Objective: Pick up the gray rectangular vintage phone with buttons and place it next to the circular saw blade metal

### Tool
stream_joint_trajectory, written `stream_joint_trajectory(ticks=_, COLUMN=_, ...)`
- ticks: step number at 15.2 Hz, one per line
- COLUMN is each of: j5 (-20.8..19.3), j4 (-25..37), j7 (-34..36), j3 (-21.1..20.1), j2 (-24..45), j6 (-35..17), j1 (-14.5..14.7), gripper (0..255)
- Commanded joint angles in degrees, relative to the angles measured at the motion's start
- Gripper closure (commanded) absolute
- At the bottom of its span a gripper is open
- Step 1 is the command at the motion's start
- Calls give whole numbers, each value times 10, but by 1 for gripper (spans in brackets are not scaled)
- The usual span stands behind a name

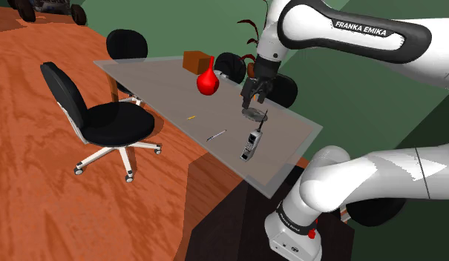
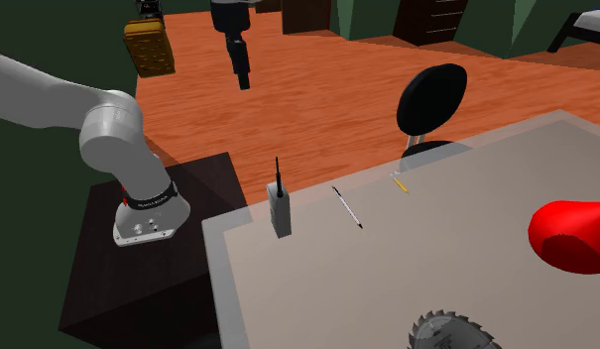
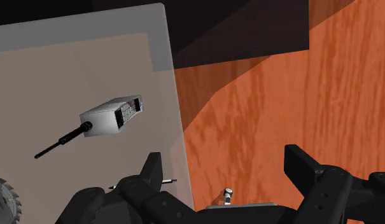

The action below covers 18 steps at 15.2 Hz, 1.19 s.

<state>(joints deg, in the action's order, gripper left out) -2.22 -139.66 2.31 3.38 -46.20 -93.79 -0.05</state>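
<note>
- Well, the gray handset phone stands right of the shoulder view's centre, near the table edge — just below the saw blade.
- Gripper hangs out past the table edge, fingers spread, empty.
- Probably light, rigid, smooth — clasp its boxy body, not the thin antenna.

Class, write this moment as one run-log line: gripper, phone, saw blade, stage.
gripper: open, empty | phone: standing on table, unheld | saw blade: on table, apart from phone | stage: before grasp
</note>
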Motion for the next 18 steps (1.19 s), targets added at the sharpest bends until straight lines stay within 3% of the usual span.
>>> stream_joint_trajectory(ticks=1, j5=0, j4=0, j7=0, j3=0, j2=0, j6=0, j1=0, gripper=0)
stream_joint_trajectory(ticks=18, j5=-84, j4=20, j7=-64, j3=123, j2=294, j6=-146, j1=-77, gripper=0)
